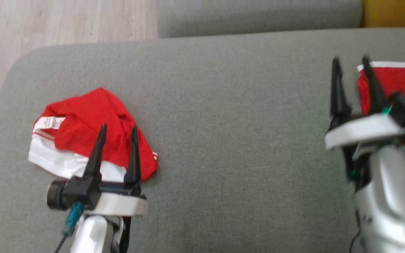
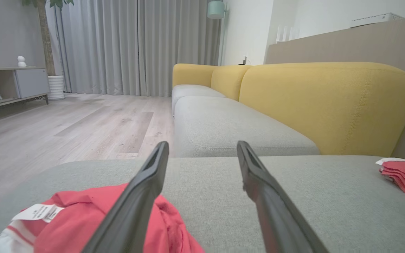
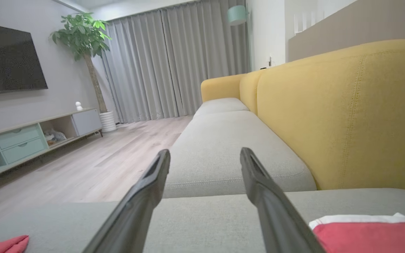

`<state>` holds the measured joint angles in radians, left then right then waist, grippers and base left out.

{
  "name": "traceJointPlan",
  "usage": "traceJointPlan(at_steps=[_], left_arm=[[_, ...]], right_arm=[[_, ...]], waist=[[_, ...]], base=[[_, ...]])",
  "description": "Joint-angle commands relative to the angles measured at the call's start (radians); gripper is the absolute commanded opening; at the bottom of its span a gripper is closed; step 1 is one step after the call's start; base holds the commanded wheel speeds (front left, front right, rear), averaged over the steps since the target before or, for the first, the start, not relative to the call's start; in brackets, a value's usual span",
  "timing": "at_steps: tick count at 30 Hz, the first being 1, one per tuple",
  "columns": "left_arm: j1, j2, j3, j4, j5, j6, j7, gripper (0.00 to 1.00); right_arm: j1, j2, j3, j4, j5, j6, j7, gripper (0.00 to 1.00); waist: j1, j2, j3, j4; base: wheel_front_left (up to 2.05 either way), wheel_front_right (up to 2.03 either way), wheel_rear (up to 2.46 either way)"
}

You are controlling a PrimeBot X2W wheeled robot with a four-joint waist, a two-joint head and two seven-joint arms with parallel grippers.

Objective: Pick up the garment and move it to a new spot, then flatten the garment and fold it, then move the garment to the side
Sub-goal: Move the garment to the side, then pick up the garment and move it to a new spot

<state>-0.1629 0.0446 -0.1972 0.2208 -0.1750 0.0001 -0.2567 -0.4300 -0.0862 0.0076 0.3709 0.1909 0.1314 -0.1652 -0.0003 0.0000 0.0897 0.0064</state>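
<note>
Grey sofa seat [image 1: 223,123] spreads out below you, with pale wood floor [image 1: 65,21] past its far-left corner. Start at your left gripper [image 1: 118,128]: fingers apart, nothing between them, poised over the near edge of the crumpled red-and-white garment [image 1: 83,126]. That heap lies bunched under and just ahead of the left finger, its white care label [image 1: 49,123] turned up further left. Bare cushion runs between your two tools. Across to your right gripper [image 1: 351,60]: also spread wide and empty. Just past its right finger sits a folded red garment [image 1: 396,82] with a white band along the far edge.

Where does that leave you? By my read, the neat piece on the right looks finished and parked, while the crumpled one hasn't been lifted yet. So picking up, shifting, flattening, folding and setting aside are all ahead for it.

Now the views. Your left wrist camera puts the heap right beneath the left finger. Well off to the right it catches the folded stack's layered edges, which the head camera blurs. It also brings in the yellow backrest [image 2: 322,105] and grey curtains [image 2: 135,45]. Your right wrist camera adds a wall television [image 3: 9,56] and potted tree [image 3: 79,33], with the folded piece low beside its right finger.
</note>
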Motion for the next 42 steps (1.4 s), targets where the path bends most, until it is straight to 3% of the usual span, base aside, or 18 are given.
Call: traceJointPlan(at_steps=[1,10,25,28,42], left_arm=[[0.006,0.006,0.032,-0.036,0.004,0.006,-0.005,1.00],[0.085,0.006,0.043,-0.054,-0.005,0.023,-0.005,1.00],[0.096,0.006,0.046,-0.075,-0.011,0.031,-0.005,1.00],[0.100,0.006,0.045,-0.068,-0.010,0.033,-0.005,1.00],[0.135,0.006,0.046,-0.045,0.007,0.027,-0.005,1.00]], right_arm=[[0.024,0.019,0.035,-0.053,0.007,-0.001,-0.027,1.00],[0.232,0.035,0.073,-0.114,0.074,-0.001,-0.081,1.00],[0.287,0.036,0.121,-0.129,0.071,-0.001,-0.095,1.00],[0.303,0.036,0.156,-0.135,0.071,-0.001,-0.095,1.00],[0.386,0.036,0.227,-0.123,0.112,-0.001,-0.096,1.00]], waist=[[0.0003,0.0000,-0.027,-0.004],[0.0003,0.0000,-0.058,-0.014],[0.0003,0.0000,-0.073,0.003],[0.0003,0.0000,-0.079,0.033],[0.0003,0.0000,-0.132,0.293]], base=[[0.00,0.00,0.00],[0.00,0.00,0.00],[0.00,0.00,0.00],[0.00,0.00,0.00],[0.00,0.00,0.00]])
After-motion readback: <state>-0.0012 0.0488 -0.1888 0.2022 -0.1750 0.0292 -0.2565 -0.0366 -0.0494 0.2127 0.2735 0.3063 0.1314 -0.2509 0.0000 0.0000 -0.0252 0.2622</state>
